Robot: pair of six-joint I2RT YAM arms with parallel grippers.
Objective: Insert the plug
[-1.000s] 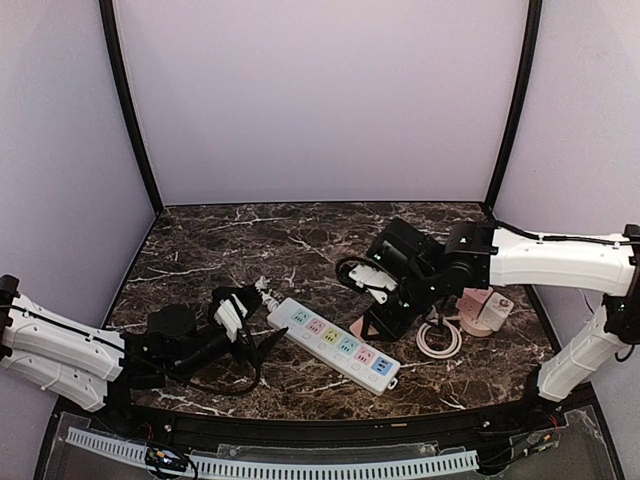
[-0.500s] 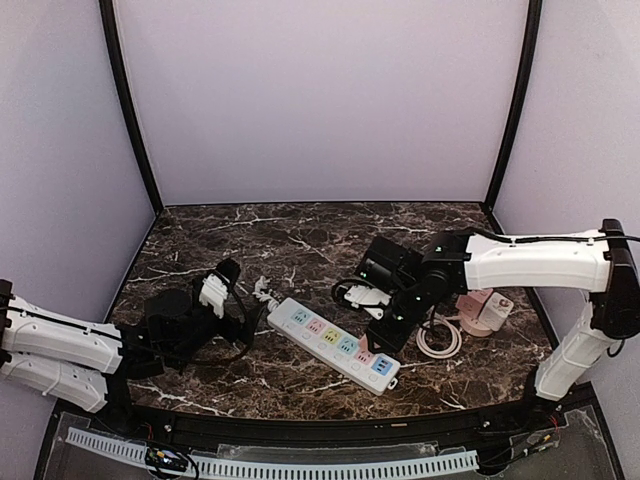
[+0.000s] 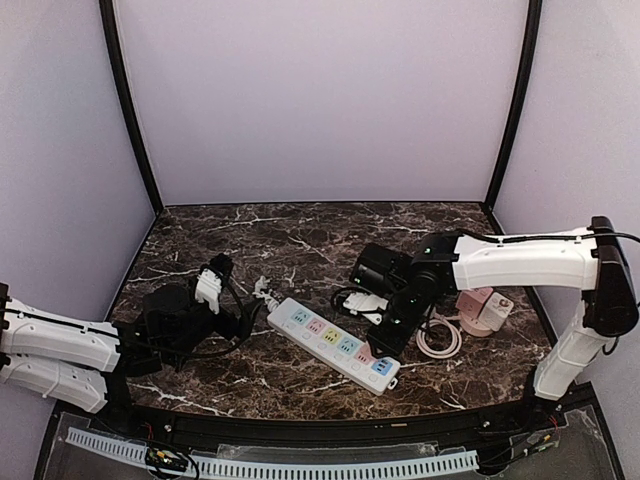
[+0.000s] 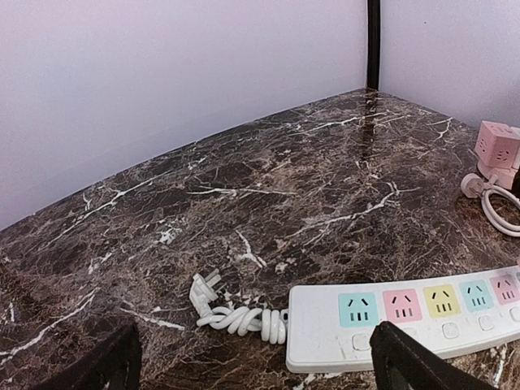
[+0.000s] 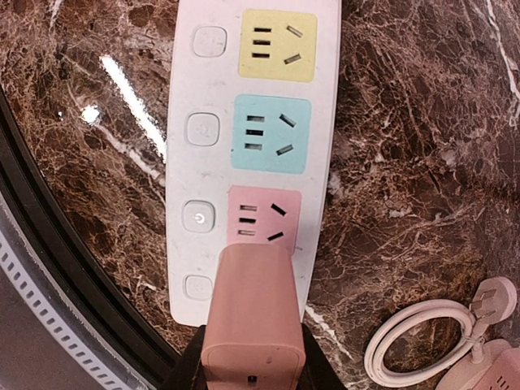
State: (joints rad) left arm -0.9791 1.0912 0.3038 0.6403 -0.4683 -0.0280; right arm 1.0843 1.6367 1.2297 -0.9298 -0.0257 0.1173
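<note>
The pink plug [image 5: 252,313] is pinched in the right gripper [image 5: 252,361], poised over the pink socket [image 5: 262,215] toward the right end of the power strip [image 5: 252,122]. Over the last second this arm has descended, so insertion appears imminent. The left gripper [image 4: 256,349], jaws spread, has withdrawn left.

Three cameras watching one marble table [image 3: 300,225]
The top one is looking down from high behind the front edge, taking in the whole table. The left wrist one is sitting low near the left edge, facing the far right corner. The right wrist one is peering straight down, close, by the front edge. All three are sharing the power strip [image 3: 334,344].
</note>
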